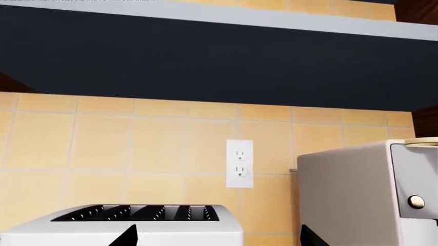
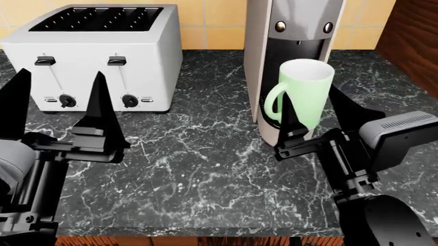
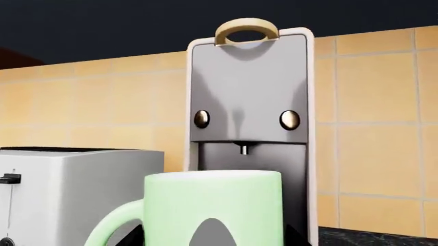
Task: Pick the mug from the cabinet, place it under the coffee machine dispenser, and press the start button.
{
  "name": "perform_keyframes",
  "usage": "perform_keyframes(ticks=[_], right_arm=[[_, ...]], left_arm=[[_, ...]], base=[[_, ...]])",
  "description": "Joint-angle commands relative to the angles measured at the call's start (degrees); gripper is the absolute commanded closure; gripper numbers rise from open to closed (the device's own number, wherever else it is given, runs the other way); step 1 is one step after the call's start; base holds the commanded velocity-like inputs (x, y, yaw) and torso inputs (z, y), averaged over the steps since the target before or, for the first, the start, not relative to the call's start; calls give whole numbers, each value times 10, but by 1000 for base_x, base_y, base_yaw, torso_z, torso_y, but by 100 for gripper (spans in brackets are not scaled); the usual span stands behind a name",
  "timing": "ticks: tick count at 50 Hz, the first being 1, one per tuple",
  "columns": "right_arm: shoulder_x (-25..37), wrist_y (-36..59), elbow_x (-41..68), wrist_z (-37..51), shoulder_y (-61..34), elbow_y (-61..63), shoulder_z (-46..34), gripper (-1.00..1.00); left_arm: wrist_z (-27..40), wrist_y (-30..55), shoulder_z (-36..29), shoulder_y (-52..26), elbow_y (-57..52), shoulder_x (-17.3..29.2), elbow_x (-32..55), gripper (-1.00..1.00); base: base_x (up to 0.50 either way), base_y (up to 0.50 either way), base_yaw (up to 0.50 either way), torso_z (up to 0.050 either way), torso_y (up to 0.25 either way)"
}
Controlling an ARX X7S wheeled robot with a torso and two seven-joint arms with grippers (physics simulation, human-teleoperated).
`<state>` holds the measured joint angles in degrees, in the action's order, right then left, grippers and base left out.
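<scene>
1. Left gripper [image 2: 60, 110] is parked over the counter in front of the toaster [image 2: 102, 51]; fingers are spread wide, nothing is held.
2. Toaster is not part of the task and is best left untouched; the left wrist view shows only its slots, the wall outlet [image 1: 239, 163] and a side of the coffee machine [image 2: 291, 51].
3. Mug [image 2: 303, 95] is seen at the front of the coffee machine dispenser [image 3: 243, 148], handle turned to the robot's left, base apparently at the edge of the drip tray; whether it is fully seated there cannot be told.
4. Right gripper [image 2: 316, 115] straddles the mug, one finger on each side; jaws look closed on the mug's lower body, though actual contact is not clearly shown.
5. Judgement: the placing step is nearly done. The mug should be slid further in until its rim sits under the spout, kept upright, then set down flat before the jaws are released.
6. Two round buttons [image 3: 290, 120] sit above the recess; which one is start cannot be told.
</scene>
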<state>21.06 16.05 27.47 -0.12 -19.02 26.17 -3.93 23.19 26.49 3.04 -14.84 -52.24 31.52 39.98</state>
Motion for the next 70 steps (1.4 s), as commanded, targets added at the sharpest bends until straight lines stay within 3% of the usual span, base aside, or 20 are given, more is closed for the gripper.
perform_keyframes(ticks=[1, 70], right_arm=[[-8, -11, -27, -6, -11, -34, -8, 100], [-27, -39, -52, -16, -95, -168, -43, 100]], left_arm=[[0, -5, 2, 5, -1, 4, 0, -100], [13, -25, 11, 22, -3, 21, 5, -100]], base=[[0, 0, 0, 0, 0], [0, 0, 0, 0, 0]])
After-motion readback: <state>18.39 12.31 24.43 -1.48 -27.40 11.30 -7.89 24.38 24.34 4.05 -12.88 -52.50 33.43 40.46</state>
